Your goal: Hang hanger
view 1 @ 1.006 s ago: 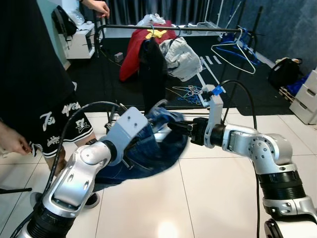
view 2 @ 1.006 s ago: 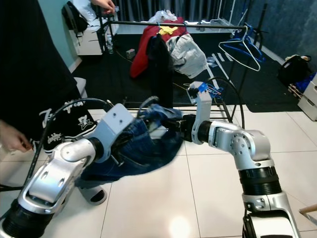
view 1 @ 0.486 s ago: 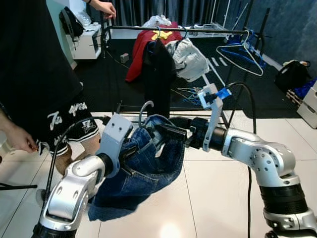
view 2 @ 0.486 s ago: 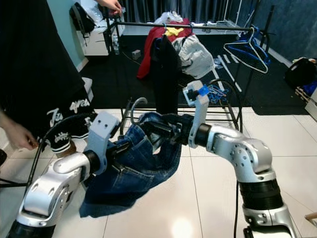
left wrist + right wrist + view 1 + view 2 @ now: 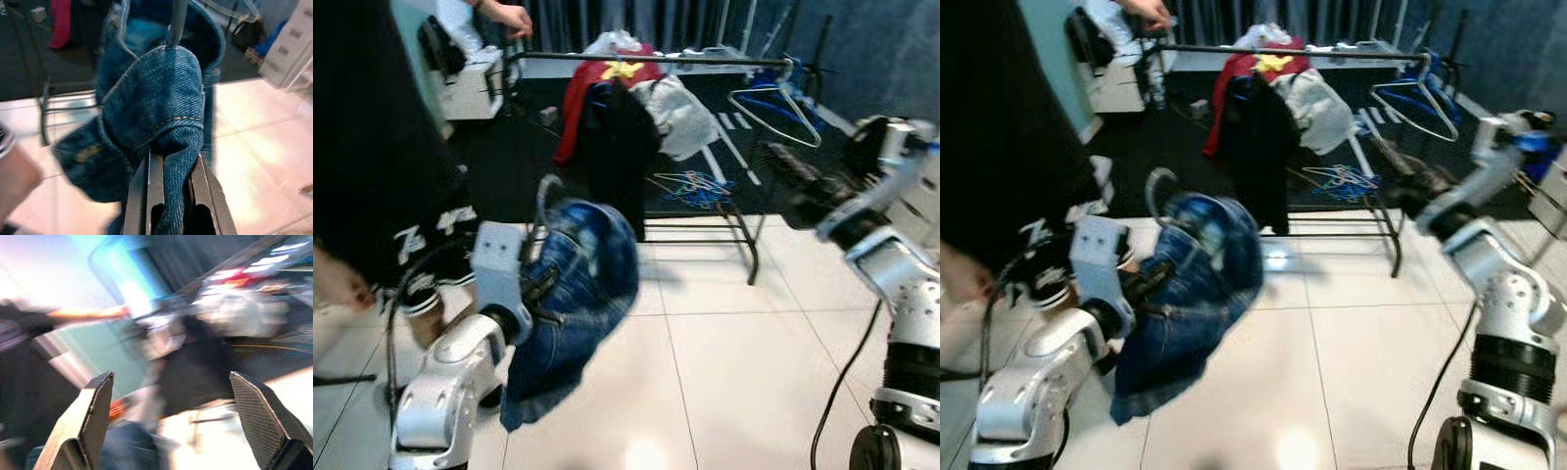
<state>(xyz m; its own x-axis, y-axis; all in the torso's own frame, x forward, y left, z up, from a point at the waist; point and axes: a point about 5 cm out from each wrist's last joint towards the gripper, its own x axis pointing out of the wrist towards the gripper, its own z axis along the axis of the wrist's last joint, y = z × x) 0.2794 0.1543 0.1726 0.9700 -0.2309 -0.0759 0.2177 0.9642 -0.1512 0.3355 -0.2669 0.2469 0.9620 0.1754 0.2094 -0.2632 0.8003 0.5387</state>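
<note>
left hand (image 5: 168,171) grips jeans (image 5: 570,294) over open floor (image 5: 734,362); right hand (image 5: 171,421) spread wide.

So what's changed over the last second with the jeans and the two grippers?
The right gripper let go of the jeans, swung away to the right and now stands open. The jeans hang from the left gripper alone, which stays clamped on the denim. The clothes rack kept its garments.

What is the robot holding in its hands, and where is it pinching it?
The left gripper pinches the blue jeans by a bunched fold of denim near the hanger hook. The right gripper is open and holds nothing.
</note>
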